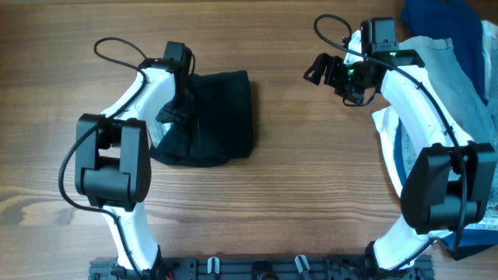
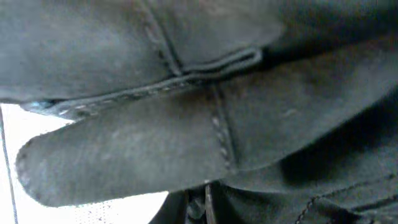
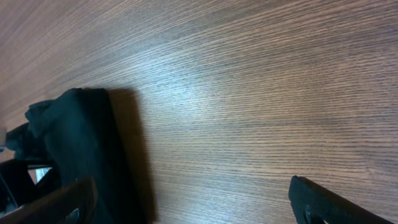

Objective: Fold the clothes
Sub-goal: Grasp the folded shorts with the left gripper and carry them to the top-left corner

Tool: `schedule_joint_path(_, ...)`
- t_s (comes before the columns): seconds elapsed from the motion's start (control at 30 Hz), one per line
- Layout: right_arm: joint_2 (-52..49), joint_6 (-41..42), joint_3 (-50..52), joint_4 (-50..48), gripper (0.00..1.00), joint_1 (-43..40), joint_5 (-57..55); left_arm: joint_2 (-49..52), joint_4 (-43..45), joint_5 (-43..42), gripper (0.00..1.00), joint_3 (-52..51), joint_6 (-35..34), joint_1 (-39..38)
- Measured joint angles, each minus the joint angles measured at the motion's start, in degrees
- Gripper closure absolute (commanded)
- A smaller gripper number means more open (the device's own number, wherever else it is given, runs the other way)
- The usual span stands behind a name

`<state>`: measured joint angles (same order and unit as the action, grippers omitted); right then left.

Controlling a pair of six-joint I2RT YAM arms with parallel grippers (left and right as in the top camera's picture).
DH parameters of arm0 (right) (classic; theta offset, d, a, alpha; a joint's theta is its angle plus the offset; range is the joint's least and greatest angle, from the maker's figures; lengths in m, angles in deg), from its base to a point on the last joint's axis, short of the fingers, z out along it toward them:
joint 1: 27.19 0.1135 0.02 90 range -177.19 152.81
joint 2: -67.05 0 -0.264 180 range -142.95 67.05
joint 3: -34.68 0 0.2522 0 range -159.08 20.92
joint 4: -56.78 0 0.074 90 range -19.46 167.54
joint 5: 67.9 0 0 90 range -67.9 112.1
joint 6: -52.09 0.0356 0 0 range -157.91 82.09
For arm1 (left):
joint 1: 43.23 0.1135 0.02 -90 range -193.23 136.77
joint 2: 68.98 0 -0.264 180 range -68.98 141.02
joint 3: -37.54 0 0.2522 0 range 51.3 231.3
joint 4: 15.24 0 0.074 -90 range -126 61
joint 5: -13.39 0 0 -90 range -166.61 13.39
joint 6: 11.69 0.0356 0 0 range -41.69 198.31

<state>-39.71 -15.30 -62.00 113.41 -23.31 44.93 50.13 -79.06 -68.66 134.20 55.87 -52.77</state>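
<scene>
The black shorts [image 1: 222,117] lie folded into a compact bundle on the wooden table, left of centre. My left gripper [image 1: 177,109] is down on the bundle's left part. The left wrist view is filled with the black fabric [image 2: 186,137] and its seams. The fingers [image 2: 205,208] look pinched together on a fold. A white dotted patch [image 2: 62,208] shows at the lower left. My right gripper [image 1: 320,71] is open and empty above bare table, to the right of the shorts. In the right wrist view the shorts [image 3: 81,143] are at the left, away from the wide-apart fingers [image 3: 193,208].
A pile of pale blue denim [image 1: 443,70] and a dark blue garment [image 1: 447,19] lie at the right edge, partly under my right arm. Bare wood lies between the shorts and the pile.
</scene>
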Motion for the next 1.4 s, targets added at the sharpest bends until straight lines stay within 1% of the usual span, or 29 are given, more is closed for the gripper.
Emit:
schedule_joint_path(0.13,0.0,0.0,0.0,0.0,0.01,0.0,0.0,0.0,3.3,-1.0,0.96,-0.2,-3.0,0.8)
schedule_joint_path(0.27,0.0,0.0,0.0,0.0,0.01,0.0,0.0,0.6,12.0,-4.9,0.96,-0.2,-7.8,3.2)
schedule_joint_path(0.4,0.0,0.0,0.0,0.0,0.01,0.0,0.0,1.6,19.6,-9.2,0.96,-0.2,-15.2,6.5)
schedule_joint_path(0.43,0.0,0.0,0.0,0.0,0.00,0.0,0.0,1.9,21.6,-10.2,0.96,-0.2,-18.0,7.6)
schedule_joint_path(0.57,0.0,0.0,0.0,0.2,0.01,0.0,0.0,3.1,28.9,-12.0,0.96,-0.5,-26.6,11.2)
schedule_joint_path(0.67,0.0,0.0,0.0,0.8,0.00,0.0,0.0,3.9,33.7,-11.8,0.96,-0.9,-32.5,13.8)
schedule_joint_path(0.8,0.0,0.0,0.0,1.7,0.01,0.0,0.0,4.8,38.9,-8.3,0.95,-1.1,-43.0,17.3)
schedule_joint_path(0.9,0.0,0.0,0.0,2.4,0.01,0.0,-0.2,5.0,40.1,-4.3,0.92,-1.2,-50.3,19.2)
schedule_joint_path(0.93,0.0,0.0,0.0,2.7,0.01,0.0,-0.4,5.0,40.5,-2.4,0.91,-1.2,-53.7,19.9)
schedule_joint_path(1.03,0.0,0.0,0.0,3.2,0.01,0.0,-0.9,5.2,42.9,2.0,0.92,-1.6,-60.9,21.4)
schedule_joint_path(1.07,0.0,0.0,0.0,3.2,0.00,0.0,-1.1,5.2,43.8,3.1,0.94,-1.7,-62.5,21.8)
schedule_joint_path(1.13,0.0,0.0,0.0,3.2,0.00,0.0,-1.3,5.4,46.4,5.5,0.95,-1.9,-64.9,22.7)
schedule_joint_path(1.27,0.0,0.0,0.0,3.2,0.01,0.0,-1.5,5.6,50.8,9.6,0.94,-2.0,-68.7,24.5)
schedule_joint_path(1.4,0.0,0.0,0.0,3.2,0.01,0.0,-1.5,5.6,55.9,11.7,0.93,-2.1,-70.8,26.5)
